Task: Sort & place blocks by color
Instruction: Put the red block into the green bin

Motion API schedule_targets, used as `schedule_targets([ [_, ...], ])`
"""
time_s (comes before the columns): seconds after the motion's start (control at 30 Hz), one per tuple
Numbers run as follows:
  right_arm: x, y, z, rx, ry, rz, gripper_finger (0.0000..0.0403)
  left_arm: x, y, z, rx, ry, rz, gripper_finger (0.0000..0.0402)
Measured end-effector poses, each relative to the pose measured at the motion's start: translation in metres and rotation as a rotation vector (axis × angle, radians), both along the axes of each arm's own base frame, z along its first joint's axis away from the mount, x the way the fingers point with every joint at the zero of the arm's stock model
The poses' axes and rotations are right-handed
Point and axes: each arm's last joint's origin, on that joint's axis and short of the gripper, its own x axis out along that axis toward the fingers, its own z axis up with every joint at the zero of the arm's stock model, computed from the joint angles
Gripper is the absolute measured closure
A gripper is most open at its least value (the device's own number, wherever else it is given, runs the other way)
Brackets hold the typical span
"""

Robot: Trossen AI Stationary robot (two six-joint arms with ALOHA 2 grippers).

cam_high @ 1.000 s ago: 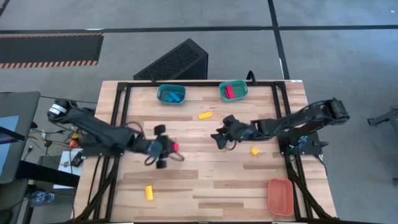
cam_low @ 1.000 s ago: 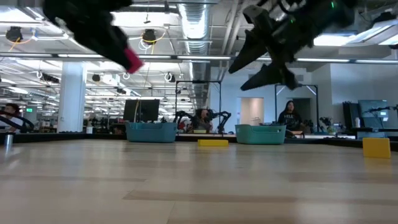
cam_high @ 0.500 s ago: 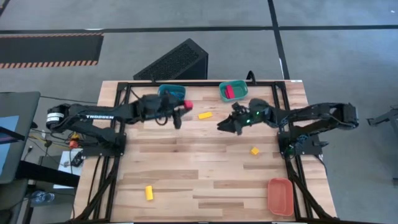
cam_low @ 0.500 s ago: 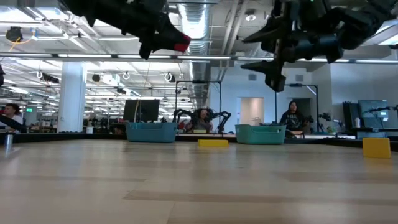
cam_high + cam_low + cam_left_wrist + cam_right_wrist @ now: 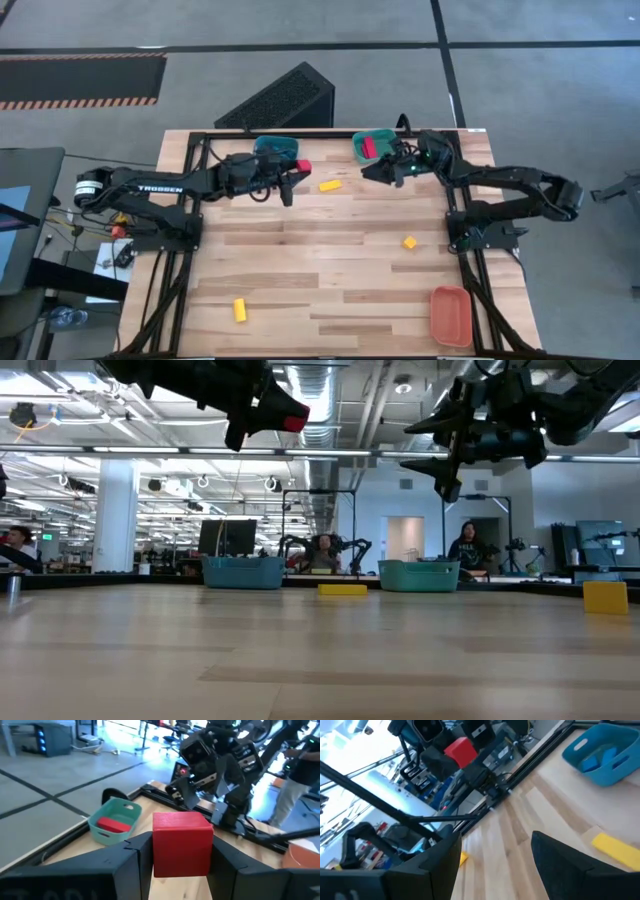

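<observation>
Red block (image 5: 303, 166) sits clamped between the fingers of my left gripper (image 5: 181, 851), carried high above the far part of the table (image 5: 330, 270), just right of the blue bin (image 5: 275, 151). I hold it up at that height so it clears the bin walls on the way across; the teal bin (image 5: 375, 146) already has a red piece in it, so I judge that is where this one belongs. In the left wrist view the block fills the gap between the two fingers squarely, with the teal bin ahead of it, so the line of travel looks right.

My right gripper (image 5: 377, 171) hangs just in front of the teal bin at its near side, fingers spread apart and holding nothing. It is close to the path I want for the left arm, which could crowd the drop.

Yellow blocks lie on the wood: a bar (image 5: 330, 185) between the two grippers, a small cube (image 5: 410, 242) at the right, another bar (image 5: 240, 310) near left. The orange bin (image 5: 451, 314) waits at the near right corner, presumably for them.

Against half a second ago, the left gripper has crept a little to the right with its block, barely changed in height. The right gripper has moved farther away and rightward, from the middle of the table up to the edge of the teal bin, and its arm has swung round behind it.
</observation>
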Motion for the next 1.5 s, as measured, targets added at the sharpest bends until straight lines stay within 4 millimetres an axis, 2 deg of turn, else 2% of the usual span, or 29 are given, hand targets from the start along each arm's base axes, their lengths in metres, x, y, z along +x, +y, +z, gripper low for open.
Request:
schedule_targets([
  [0.13, -0.004, -0.005, 0.0, 0.032, 0.0, 0.024, 0.0139, -0.001, 0.005, 0.003, 0.026, -0.019, 0.028, 0.0291],
  [0.27, -0.004, -0.006, 0.0, 0.098, 0.004, 0.013, 0.0139, 0.004, 0.018, 0.002, 0.06, -0.064, 0.024, 0.029],
  [0.37, -0.004, -0.006, 0.001, 0.131, 0.006, -0.004, 0.0139, 0.016, 0.028, 0.001, 0.073, -0.113, -0.017, 0.0289],
  [0.53, -0.005, -0.008, 0.001, 0.142, 0.005, -0.038, 0.0139, 0.043, 0.042, 0.001, 0.111, -0.088, -0.093, 0.0289],
  [0.73, -0.009, -0.015, 0.001, 0.201, 0.005, -0.108, 0.0139, 0.075, 0.052, 0.012, 0.162, -0.088, -0.222, 0.0289],
  [0.83, -0.01, -0.017, 0.001, 0.227, 0.003, -0.149, 0.0139, 0.084, 0.06, 0.02, 0.186, -0.085, -0.264, 0.0289],
  [1.1, -0.014, -0.024, 0.001, 0.237, -0.003, -0.219, 0.0139, 0.082, 0.086, 0.032, 0.209, -0.075, -0.227, 0.0287],
  [1.37, -0.022, -0.037, 0.0, 0.209, -0.014, -0.406, 0.0139, 0.074, 0.105, 0.033, 0.236, -0.071, -0.188, 0.0286],
  [1.5, -0.026, -0.042, 0.001, 0.287, -0.037, -0.442, 0.0139, 0.069, 0.118, 0.033, 0.295, -0.064, -0.149, 0.0285],
])
